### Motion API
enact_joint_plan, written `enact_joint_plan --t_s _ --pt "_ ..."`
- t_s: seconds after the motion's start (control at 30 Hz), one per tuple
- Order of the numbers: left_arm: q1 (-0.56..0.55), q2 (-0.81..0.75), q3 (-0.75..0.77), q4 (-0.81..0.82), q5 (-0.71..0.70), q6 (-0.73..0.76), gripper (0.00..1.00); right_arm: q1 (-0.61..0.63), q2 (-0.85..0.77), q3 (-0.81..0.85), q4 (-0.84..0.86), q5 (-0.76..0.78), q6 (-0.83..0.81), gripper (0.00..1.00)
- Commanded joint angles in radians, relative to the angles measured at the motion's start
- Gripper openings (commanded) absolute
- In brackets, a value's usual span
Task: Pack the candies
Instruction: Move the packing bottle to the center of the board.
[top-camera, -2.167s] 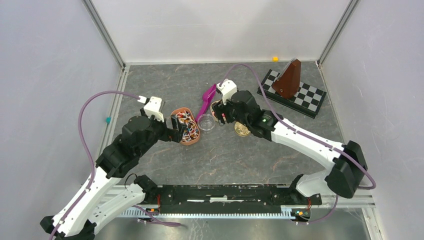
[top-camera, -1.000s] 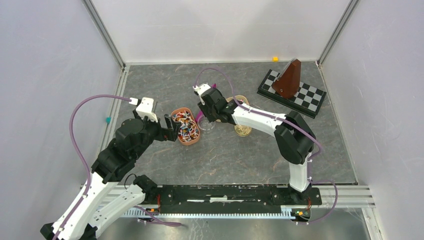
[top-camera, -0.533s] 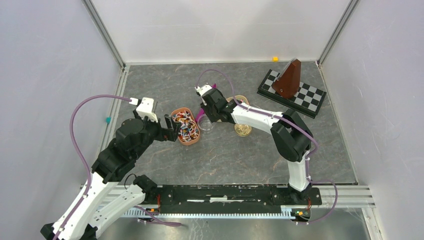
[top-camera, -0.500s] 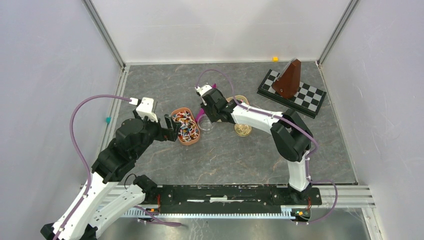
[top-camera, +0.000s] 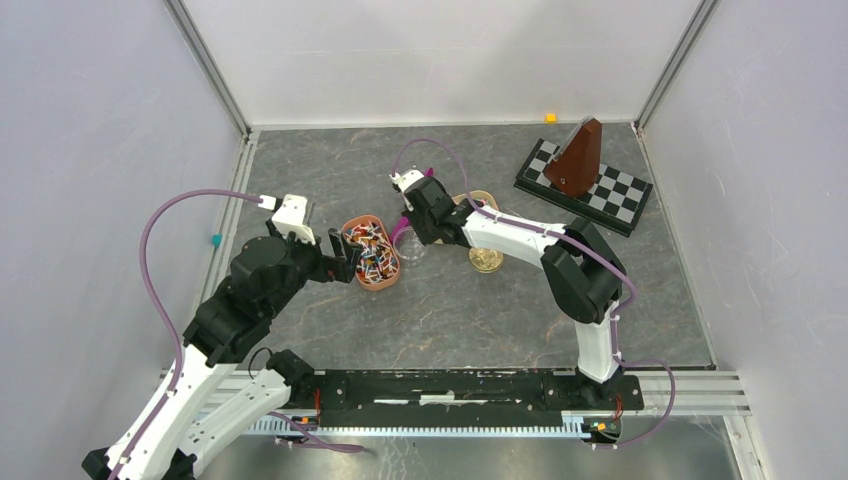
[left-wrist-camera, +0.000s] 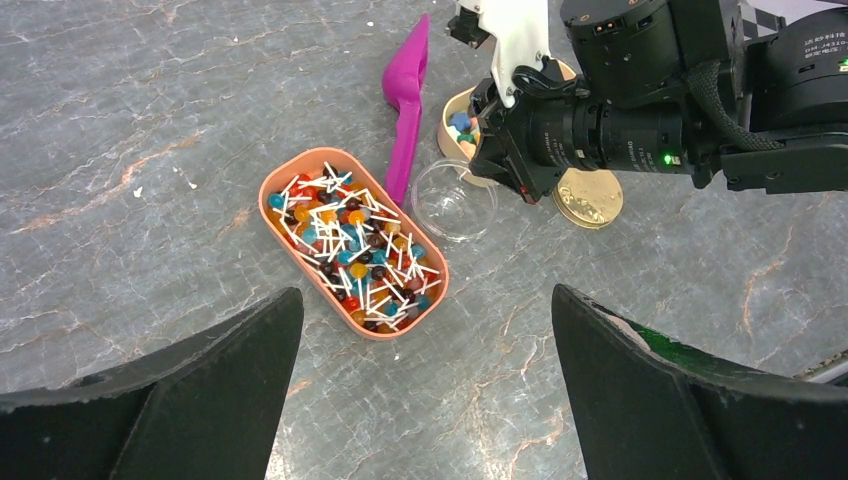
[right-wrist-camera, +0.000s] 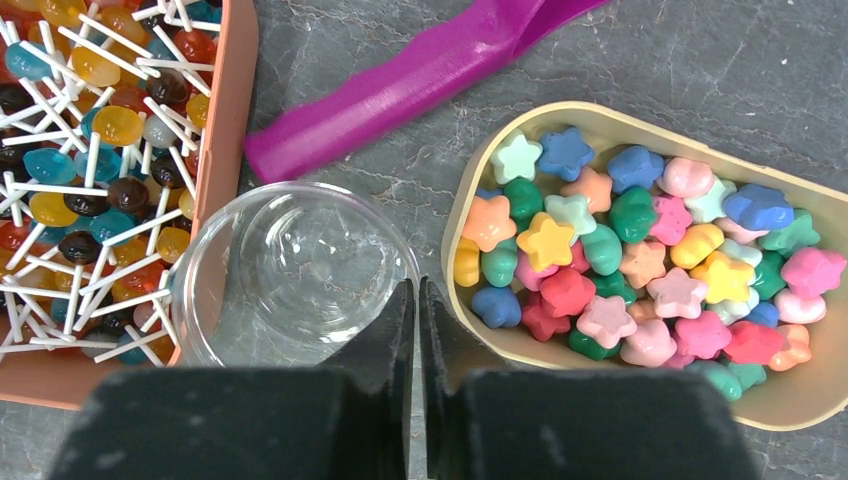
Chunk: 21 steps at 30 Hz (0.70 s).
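The candies (right-wrist-camera: 640, 250) are small star-like pieces in mixed bright colours, heaped in a cream oval tray (right-wrist-camera: 500, 345) (left-wrist-camera: 450, 105). Left of the tray stands an empty clear cup (right-wrist-camera: 290, 270) (left-wrist-camera: 455, 200) (top-camera: 412, 250). My right gripper (right-wrist-camera: 416, 285) (top-camera: 412, 238) is shut on the cup's right rim, one finger inside the cup and one between cup and tray. A magenta scoop (right-wrist-camera: 420, 80) (left-wrist-camera: 405, 110) lies behind the cup. My left gripper (left-wrist-camera: 428, 295) (top-camera: 345, 262) hangs wide open, holding nothing, at the near left of the orange tray.
An orange-brown oval tray (left-wrist-camera: 275, 215) (top-camera: 388, 285) of white-stick sweets sits left of the cup. A gold lid (top-camera: 486, 260) (left-wrist-camera: 588, 197) lies to the right. A brown metronome (top-camera: 578, 155) stands on a chessboard (top-camera: 615, 205) at the back right.
My right gripper's jaws have closed on the cup's rim over the last second. Before that, the right arm swung left toward the cup. The left arm has stayed still.
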Motion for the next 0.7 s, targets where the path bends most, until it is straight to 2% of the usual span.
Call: enact_joint_plan --t_s 0.0,0.23,0.67 --pt "0.006 -0.001 -0.001 0.029 0.011 -0.056 1.00 0.000 -0.031 -0.017 0.018 -0.008 0.006 0.00" --pt "0.007 -0.003 -0.003 0.029 0.012 -0.056 1.00 0.001 -0.117 -0.096 0.034 -0.014 0.006 0.00" --pt "0.007 0.001 -0.004 0.029 0.015 -0.055 1.00 0.040 -0.424 -0.401 0.023 0.003 -0.017 0.00"
